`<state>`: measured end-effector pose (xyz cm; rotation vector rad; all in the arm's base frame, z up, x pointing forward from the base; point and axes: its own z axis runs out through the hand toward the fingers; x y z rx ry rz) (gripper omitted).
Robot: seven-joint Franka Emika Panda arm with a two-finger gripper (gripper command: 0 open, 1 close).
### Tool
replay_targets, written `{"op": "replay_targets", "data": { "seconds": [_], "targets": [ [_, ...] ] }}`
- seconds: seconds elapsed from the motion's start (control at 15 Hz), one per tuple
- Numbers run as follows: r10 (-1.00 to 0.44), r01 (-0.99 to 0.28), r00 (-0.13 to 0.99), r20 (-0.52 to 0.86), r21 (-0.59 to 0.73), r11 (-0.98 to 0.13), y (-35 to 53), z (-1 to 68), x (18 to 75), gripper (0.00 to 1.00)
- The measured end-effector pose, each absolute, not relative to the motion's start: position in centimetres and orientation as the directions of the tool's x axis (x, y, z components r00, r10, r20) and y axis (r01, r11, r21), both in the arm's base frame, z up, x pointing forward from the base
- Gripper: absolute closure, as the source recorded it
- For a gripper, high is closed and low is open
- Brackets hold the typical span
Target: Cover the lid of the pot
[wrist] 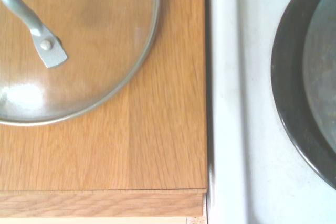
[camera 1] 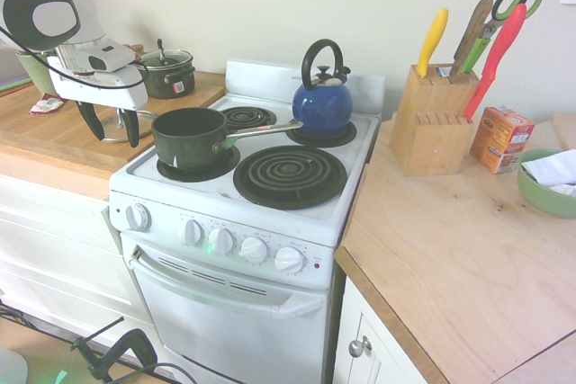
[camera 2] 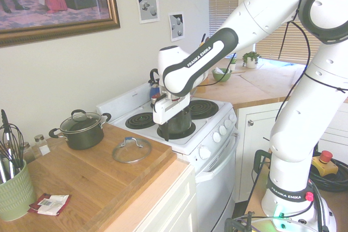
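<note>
Near edge of your wooden counter (camera 2: 98, 183): round clear glass lid with silvery rim and arched metal handle (camera 2: 131, 150) lies flat, just left of white stove (camera 2: 209, 134). Your gripper (camera 1: 108, 123) hangs above counter edge beside stove, fingers apart, empty. Dark green saucepan with long silvery handle (camera 1: 189, 137) sits uncovered on front left burner. Blue kettle (camera 1: 322, 101) on far burner.

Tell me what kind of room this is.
A home kitchen: a white electric stove with coil burners, a blue kettle on it, and a wooden knife block on the wooden counter.
</note>
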<state>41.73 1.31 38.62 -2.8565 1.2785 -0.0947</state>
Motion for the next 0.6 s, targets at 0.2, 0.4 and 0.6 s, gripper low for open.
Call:
{"op": "replay_targets", "data": {
  "seconds": [0.2, 0.4, 0.6],
  "targets": [
    [-0.742, -0.742, 0.668, 0.056, -0.035, -0.670, 1.5, 38.2, 42.3, 0.00],
    [-0.739, -0.736, 0.665, 0.107, -0.073, -0.673, 2.2, 41.6, 44.8, 0.00],
    [-0.721, -0.717, 0.677, 0.149, -0.090, -0.692, 3.8, 44.9, 47.6, 0.00]
  ]
}}
